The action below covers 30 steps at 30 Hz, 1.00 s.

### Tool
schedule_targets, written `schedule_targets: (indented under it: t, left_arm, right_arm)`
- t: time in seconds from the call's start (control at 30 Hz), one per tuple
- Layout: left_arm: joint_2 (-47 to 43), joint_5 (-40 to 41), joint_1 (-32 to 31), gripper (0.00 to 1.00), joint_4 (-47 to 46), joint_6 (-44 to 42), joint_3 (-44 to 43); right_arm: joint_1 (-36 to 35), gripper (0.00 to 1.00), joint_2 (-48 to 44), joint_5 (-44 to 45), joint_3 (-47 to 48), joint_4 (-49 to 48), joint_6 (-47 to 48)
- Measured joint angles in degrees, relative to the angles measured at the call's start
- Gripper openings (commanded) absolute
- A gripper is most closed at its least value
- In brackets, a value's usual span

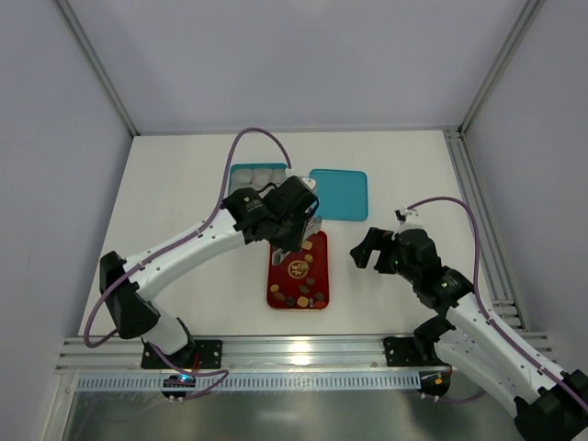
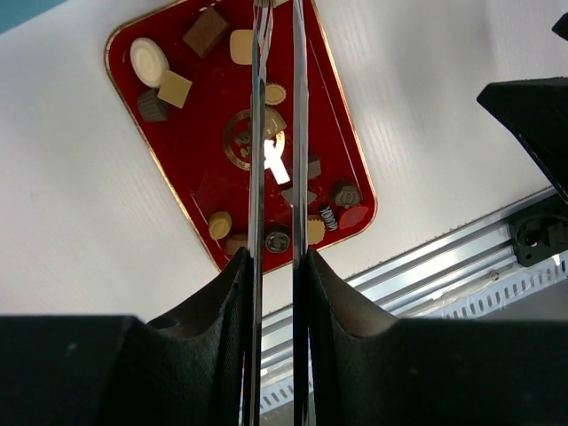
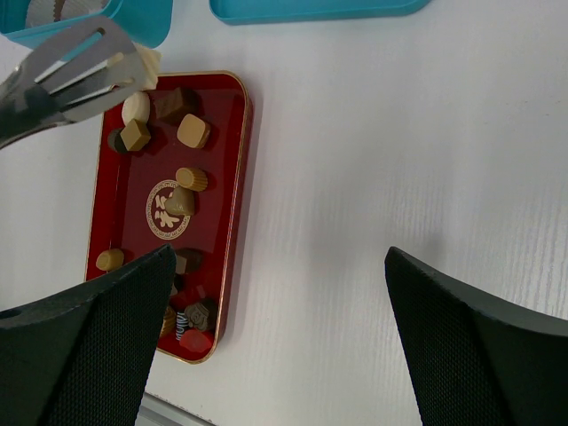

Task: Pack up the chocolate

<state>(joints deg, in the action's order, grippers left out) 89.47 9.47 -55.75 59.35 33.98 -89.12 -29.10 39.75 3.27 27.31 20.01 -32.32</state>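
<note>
- From above: the red tray [image 1: 323, 266] lies in the middle of the table [image 1: 184, 184]. The chocolate [image 1: 303, 296] sits on it, spread over its whole length.
- The blue box [image 1: 234, 176] is just past the tray. Its pale paper cups [image 1: 262, 175] look bare, so I think the packing has hardly begun. Nearly every piece is left to move.
- The blue lid [image 1: 338, 195] is off and lies beside the box, so the box is open for filling.
- The left hand [image 1: 299, 225] hangs over the far end of the tray and hides part of it. The right hand [image 1: 364, 250] sits to the right of the tray, apart from it and not in the way.
- Left wrist view: the left hand [image 2: 277, 266] is squeezed narrow on shiny tongs [image 2: 257, 133].
- The tongs point out over the tray [image 2: 204, 177]. Their tips run off the top here, so I cannot tell if they hold a piece.
- Brown, tan and cream chocolate [image 2: 149, 60] lies at both ends of the tray.
- Right wrist view: the right hand [image 3: 277, 257] is wide open with nothing in it.
- The tongs [image 3: 67, 58] reach over the tray's far corner, close to the blue box [image 3: 151, 18].
- A cream piece [image 3: 146, 64] sits right at their tips. It may be pinched there, but I cannot be sure.
- I think the box wall is the one thing the tongs must lift over.
</note>
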Motion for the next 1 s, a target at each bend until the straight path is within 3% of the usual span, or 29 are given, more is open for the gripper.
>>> schedule_targets:
  t: [0.13, 0.57, 1.0]
  left_arm:
    - [-1.0, 0.3, 3.6, 0.11, 1.0, -0.9, -0.9]
    - [1.6, 4.3, 27.1, 0.11, 1.1, -8.9, -7.0]
    - [18.0, 5.8, 33.0, 0.1, -0.8, -13.5, -14.3]
  right_arm:
    - [0.0, 1.0, 0.2, 0.0, 0.0, 0.0, 0.0]
    - [0.0, 1.0, 3.7, -0.9, 1.6, 1.0, 0.5]
    - [0.0, 1.0, 4.3, -1.1, 2.4, 1.2, 0.6]
